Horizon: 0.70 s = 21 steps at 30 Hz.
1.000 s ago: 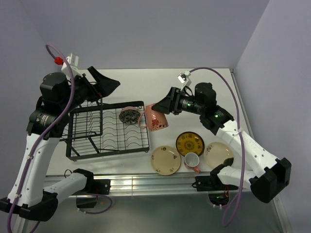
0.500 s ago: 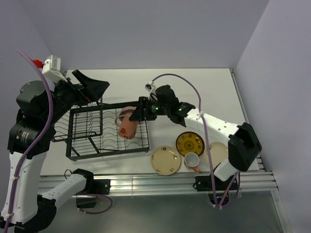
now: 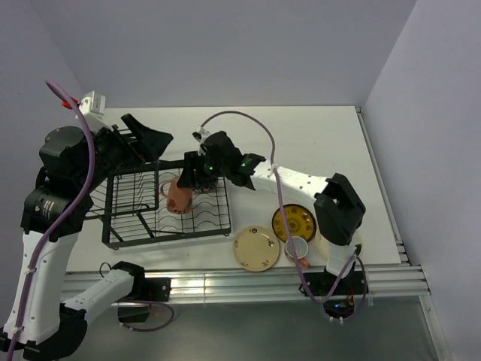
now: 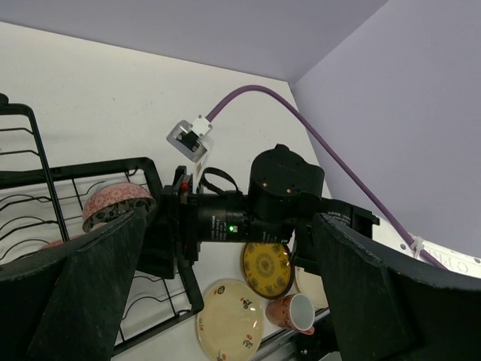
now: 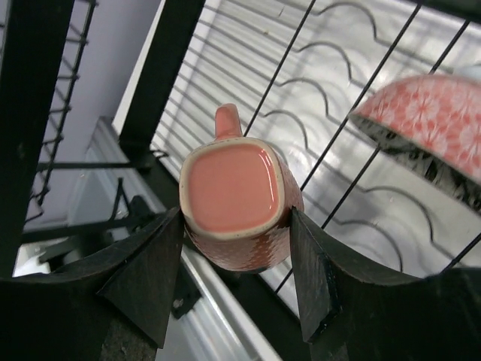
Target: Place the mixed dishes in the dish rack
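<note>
My right gripper [image 3: 186,183] is shut on a pinkish-orange mug [image 3: 179,198], held base-up over the slotted middle of the black dish rack [image 3: 135,226]. In the right wrist view the fingers press both sides of the mug [image 5: 234,199], its handle pointing away. The small dark patterned bowl [image 5: 428,113] leans in the rack beside it. My left gripper [image 3: 146,143] hangs open and empty above the rack's far edge. On the table lie a cream plate [image 3: 255,248], a mustard-yellow plate [image 3: 293,222] and a second mug [image 3: 297,248].
Another cream plate [image 4: 307,287] lies right of the yellow plate, mostly hidden by the right arm. The rack's raised cage section [image 3: 131,184] stands at its left end. A metal rail [image 3: 225,282] runs along the table's near edge.
My right arm has swung left with the mug, from beside the rack's right end to over its slots. The left arm has shifted slightly, still open.
</note>
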Available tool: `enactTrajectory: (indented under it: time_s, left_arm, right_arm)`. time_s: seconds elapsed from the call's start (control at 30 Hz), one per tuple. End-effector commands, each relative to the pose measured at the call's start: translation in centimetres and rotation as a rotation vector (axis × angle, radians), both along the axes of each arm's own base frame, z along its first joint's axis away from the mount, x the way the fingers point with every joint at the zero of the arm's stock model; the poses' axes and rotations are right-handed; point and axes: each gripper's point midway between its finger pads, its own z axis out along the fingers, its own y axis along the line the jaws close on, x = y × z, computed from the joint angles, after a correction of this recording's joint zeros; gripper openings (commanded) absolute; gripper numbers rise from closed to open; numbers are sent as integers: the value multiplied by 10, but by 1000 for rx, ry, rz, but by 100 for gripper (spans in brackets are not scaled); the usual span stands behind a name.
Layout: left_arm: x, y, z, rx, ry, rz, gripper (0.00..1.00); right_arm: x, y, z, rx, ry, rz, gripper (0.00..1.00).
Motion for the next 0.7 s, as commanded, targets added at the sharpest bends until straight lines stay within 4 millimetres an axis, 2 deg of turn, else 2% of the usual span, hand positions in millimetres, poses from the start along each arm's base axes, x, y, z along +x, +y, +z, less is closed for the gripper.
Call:
enactTrajectory:
  time_s: [0.0,0.3,0.4,0.5,0.67]
  left_arm:
    - [-2,3,3,10,-35,4,99]
    - [-3,4,-7,22,-34,7,99]
    - [-1,5,-11,32,-29,9,99]
    - [0,5,-15,40,-26,11,99]
    - [1,5,-19,40,-24,9,99]
  right_arm:
    - [21,21,40,59,-160,-18,0]
    - [36,40,4,-64,-325,-81,0]
    - [44,39,0,-93,-370,-102,0]
    - [46,44,9,-84,-425,-115,0]
    - [42,46,-3,-184,-485,-113,0]
